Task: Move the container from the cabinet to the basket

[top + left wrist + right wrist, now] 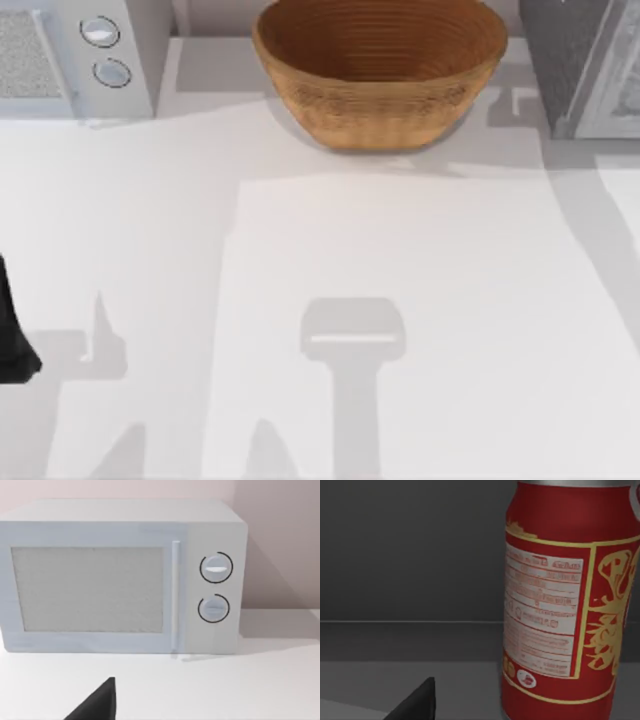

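The container (570,605) is a red can with gold print and a white label. It stands upright on a dark shelf inside the cabinet (585,65), at the table's back right. A black tip of my right gripper (417,705) shows close beside the can, apart from it. The wicker basket (380,75) sits at the back middle of the table, with nothing visible inside it. My left arm (12,335) is parked at the table's left edge, and a black tip of my left gripper (100,705) points at the microwave.
A white microwave (70,55) (120,575) with two round knobs stands at the back left, door closed. The cabinet's interior (410,555) is dark grey with a back wall close behind the can. The white tabletop (320,300) lies open in front of the basket.
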Robot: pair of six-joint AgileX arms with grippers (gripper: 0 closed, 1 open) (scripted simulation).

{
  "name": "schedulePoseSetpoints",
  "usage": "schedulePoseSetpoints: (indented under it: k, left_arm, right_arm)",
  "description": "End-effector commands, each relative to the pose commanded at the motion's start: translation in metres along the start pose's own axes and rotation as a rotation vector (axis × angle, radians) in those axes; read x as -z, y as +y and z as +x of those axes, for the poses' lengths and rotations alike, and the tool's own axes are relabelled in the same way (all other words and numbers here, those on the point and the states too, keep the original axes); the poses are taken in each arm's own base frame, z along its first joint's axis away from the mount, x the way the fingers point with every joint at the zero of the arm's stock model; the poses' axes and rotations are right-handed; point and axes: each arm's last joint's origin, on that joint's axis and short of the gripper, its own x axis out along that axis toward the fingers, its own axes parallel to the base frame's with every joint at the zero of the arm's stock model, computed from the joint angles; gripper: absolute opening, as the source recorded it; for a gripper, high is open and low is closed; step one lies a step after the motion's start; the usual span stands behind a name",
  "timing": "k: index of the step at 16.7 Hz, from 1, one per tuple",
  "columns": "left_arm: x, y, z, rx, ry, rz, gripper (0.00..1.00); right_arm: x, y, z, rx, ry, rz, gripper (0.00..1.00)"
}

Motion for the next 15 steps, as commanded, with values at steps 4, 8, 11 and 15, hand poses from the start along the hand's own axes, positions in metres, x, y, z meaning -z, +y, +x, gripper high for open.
schedulePoseSetpoints:
  k: [4, 8, 11, 15]
  left_arm:
    - [0.0, 0.0, 0.0, 0.0, 0.0, 0.0, 1.0]
    - [0.0, 0.0, 0.0, 0.0, 0.0, 0.0, 1.0]
    - [0.0, 0.0, 0.0, 0.0, 0.0, 0.0, 1.0]
    - [0.0, 0.0, 0.0, 0.0, 0.0, 0.0, 1.0]
  right_arm:
    - [0.001, -0.002, 0.021, 0.006, -0.014, 0.0, 1.0]
    - [0.003, -0.001, 0.022, 0.003, -0.009, -0.001, 1.0]
    - [0.001, -0.002, 0.033, 0.007, -0.011, -0.001, 1.0]
    - [0.0, -0.002, 0.068, 0.007, -0.011, -0.001, 1.0]
